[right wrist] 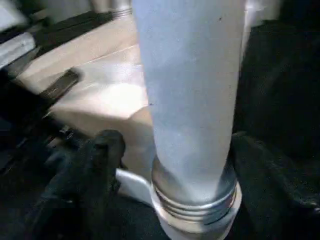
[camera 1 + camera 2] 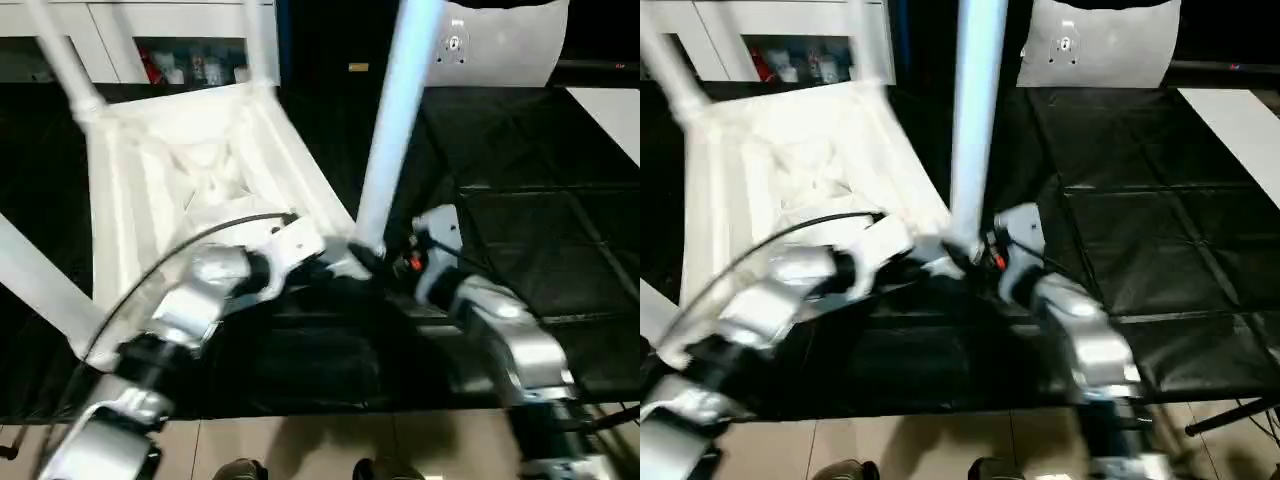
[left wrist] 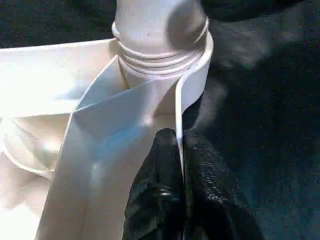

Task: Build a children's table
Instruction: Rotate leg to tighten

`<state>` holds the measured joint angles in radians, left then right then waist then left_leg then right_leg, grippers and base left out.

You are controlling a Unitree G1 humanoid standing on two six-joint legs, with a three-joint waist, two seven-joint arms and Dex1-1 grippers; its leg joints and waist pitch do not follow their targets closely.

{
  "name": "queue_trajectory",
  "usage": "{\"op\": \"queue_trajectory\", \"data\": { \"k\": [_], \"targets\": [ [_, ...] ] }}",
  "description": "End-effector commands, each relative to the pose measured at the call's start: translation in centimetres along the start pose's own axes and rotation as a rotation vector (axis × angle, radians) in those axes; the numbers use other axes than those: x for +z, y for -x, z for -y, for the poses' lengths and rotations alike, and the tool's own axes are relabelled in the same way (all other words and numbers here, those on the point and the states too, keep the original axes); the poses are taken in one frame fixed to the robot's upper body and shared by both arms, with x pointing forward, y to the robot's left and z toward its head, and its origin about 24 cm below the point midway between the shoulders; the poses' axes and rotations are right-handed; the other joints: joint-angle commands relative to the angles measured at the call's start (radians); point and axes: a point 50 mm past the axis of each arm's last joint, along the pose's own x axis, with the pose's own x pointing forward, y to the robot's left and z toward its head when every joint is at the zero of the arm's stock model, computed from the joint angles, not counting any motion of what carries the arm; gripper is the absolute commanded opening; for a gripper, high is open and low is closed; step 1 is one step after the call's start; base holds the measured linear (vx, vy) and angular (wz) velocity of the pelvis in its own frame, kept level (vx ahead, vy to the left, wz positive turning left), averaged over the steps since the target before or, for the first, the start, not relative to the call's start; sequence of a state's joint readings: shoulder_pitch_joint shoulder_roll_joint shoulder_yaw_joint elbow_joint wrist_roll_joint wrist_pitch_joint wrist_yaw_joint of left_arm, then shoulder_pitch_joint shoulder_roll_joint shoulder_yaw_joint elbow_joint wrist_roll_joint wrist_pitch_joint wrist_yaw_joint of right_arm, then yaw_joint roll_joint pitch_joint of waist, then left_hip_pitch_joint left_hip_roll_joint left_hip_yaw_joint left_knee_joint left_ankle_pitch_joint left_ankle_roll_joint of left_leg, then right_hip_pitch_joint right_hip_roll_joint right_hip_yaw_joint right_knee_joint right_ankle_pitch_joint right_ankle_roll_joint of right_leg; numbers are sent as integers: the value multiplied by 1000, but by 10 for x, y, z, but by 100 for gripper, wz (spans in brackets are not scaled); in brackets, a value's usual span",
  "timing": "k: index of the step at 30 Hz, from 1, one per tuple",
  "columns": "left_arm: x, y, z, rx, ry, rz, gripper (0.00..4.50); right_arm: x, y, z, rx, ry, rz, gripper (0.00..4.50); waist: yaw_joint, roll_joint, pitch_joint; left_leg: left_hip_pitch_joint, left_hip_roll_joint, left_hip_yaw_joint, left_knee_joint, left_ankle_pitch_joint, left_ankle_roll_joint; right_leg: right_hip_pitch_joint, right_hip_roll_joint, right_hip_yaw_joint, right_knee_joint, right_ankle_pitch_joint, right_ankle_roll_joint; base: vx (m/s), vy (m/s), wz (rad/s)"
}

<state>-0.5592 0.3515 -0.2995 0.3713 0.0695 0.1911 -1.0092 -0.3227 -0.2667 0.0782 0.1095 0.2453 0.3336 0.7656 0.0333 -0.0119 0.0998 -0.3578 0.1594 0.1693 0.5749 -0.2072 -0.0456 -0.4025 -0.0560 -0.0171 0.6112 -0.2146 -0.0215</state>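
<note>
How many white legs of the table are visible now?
4: one leg upright at the near corner by the grippers, one at the far left, one at the far corner, one at the left edge.

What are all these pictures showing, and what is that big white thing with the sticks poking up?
You are looking through a robot's cameras. Two pictures come from its head, looking down over its silver arms. The other two come from little cameras on its wrists, looking along its black fingers.

The big white thing is a children's table lying upside down on a black-covered worktable, so you see its ribbed underside. The sticks are its legs. One leg stands straight up in a round corner socket, where its screw rings show.

The left gripper is shut, pinching the thin edge of the table by that corner. The right gripper has a finger on each side of the leg's bottom, not squeezing it. A white cabinet stands behind.
</note>
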Motion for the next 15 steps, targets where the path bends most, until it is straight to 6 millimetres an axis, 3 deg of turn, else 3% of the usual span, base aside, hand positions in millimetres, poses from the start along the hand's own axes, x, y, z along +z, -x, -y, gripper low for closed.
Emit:
{"op": "queue_trajectory", "data": {
  "k": [1,4,6,8,12,15],
  "targets": [
    [-1,2,14,-192,-57,54,0,11,6,-6,201,69,4,402,1,-10,-49,0,64,-15,-60,-73,114,54,-83,46,-68,-48,-239,0,0,0],
    [-2,9,15,-257,-59,67,0,13,13,-3,281,112,-22,406,1,-9,-53,2,67,-14,-57,-35,128,53,-83,43,-57,30,-263,0,0,0],
    [-7,18,19,-376,-90,46,0,14,22,-4,438,151,-76,406,1,-12,-55,3,66,-12,-53,-2,148,53,-82,42,-51,89,-283,0,0,0],
    [-10,23,23,-443,-104,26,0,14,25,-5,522,146,-101,406,7,-11,-57,1,67,-10,-46,35,185,53,-83,42,-42,154,-300,0,0,0],
    [-12,27,28,-522,-130,4,0,15,26,-5,610,123,-120,381,17,-12,-55,0,75,-9,-44,34,195,48,-84,36,-38,136,-317,0,0,0],
    [-13,29,30,-572,-158,-8,0,15,27,-5,686,111,-142,362,25,-13,-51,3,77,-8,-47,-9,170,44,-86,36,-44,46,-316,0,0,0]
  ]
}}
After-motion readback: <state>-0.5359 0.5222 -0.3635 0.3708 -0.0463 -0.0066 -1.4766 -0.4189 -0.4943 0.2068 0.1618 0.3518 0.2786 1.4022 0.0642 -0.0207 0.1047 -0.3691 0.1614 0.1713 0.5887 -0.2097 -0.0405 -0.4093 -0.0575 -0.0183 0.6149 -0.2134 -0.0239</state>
